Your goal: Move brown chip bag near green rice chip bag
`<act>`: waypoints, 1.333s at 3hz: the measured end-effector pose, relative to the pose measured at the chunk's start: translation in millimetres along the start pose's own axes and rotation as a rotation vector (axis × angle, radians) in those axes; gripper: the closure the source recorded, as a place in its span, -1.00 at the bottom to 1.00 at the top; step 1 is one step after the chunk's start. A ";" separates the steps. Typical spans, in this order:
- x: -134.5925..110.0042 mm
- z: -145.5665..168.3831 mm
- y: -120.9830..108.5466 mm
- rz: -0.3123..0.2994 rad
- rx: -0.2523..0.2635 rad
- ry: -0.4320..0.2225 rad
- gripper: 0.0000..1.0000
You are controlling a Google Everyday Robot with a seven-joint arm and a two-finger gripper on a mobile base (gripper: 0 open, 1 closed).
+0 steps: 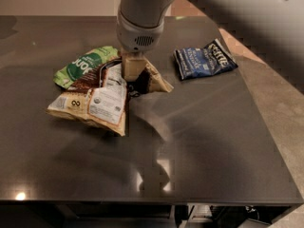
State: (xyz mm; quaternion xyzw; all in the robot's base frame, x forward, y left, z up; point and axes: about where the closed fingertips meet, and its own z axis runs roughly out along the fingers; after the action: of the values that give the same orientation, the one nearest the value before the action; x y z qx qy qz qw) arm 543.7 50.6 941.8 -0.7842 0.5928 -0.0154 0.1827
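The brown chip bag point(97, 101) is large and crinkly, dark brown with cream edges and a white label, held up over the dark table left of centre. My gripper point(134, 75) comes down from above and is shut on the bag's upper right part. The green rice chip bag point(83, 64) is small and light green. It lies just behind and left of the brown bag, and the brown bag's top edge overlaps or touches it.
A small dark blue chip bag point(203, 59) lies at the right back of the dark table point(204, 151). The table's right edge borders a grey floor point(280, 103). The arm's grey wrist point(140, 18) hangs over the table's back middle.
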 end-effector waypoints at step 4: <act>-6.8 23.4 -83.4 0.086 0.083 -0.003 -0.26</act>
State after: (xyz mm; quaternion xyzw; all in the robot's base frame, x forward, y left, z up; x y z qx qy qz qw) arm 624.4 82.4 946.7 -0.7498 0.6244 -0.0310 0.2166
